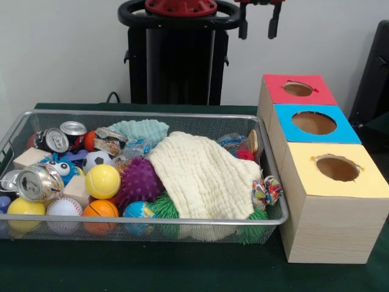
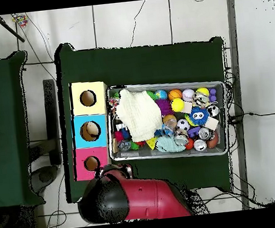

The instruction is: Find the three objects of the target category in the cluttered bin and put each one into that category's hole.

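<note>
The bin point(image 1: 146, 222) is a wide silver wire-mesh basket on the green table, also in the overhead view point(image 2: 161, 84). It holds a cream cloth point(image 1: 200, 176), a teal cloth point(image 1: 140, 129), drink cans point(image 1: 37, 182), several balls such as a yellow ball point(image 1: 102, 180) and a purple spiky ball point(image 1: 141, 179), and wooden blocks point(image 1: 30, 158). To its right stand three wooden boxes, each with a hole: red top point(image 1: 298, 89), blue top point(image 1: 314, 123), yellow top point(image 1: 337, 168). My gripper point(image 1: 259, 25) hangs open and empty at the top edge, high above the red box.
The black pedestal point(image 1: 176, 67) stands behind the bin. The red arm point(image 2: 137, 201) shows at the bottom of the overhead view. A strip of green table point(image 1: 152, 267) runs in front of the bin. A dark object point(image 1: 374, 73) stands at the right edge.
</note>
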Available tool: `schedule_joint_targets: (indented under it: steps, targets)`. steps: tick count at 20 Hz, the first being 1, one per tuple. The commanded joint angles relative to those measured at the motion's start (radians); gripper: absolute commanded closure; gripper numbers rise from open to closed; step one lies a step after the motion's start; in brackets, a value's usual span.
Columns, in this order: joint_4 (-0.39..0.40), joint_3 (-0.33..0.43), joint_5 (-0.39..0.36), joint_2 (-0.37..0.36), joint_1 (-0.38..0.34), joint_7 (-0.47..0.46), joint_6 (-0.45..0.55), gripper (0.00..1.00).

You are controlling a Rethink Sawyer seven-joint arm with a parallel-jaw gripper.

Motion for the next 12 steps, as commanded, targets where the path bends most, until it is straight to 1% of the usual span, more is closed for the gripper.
schedule_joint_targets:
  steps: [1, 3, 6, 9, 12]
  targets:
    - [-0.021, 0.095, -0.049, 0.103, -0.055, 0.015, -0.058, 0.00]
    - [-0.037, 0.077, -0.070, 0.125, -0.040, 0.043, -0.063, 0.00]
    - [-0.025, 0.066, -0.079, 0.124, -0.025, 0.065, -0.087, 0.00]
    - [0.021, 0.102, -0.064, 0.134, -0.050, 0.059, -0.150, 0.00]
    - [0.038, 0.143, -0.051, 0.175, -0.074, 0.065, -0.210, 0.00]
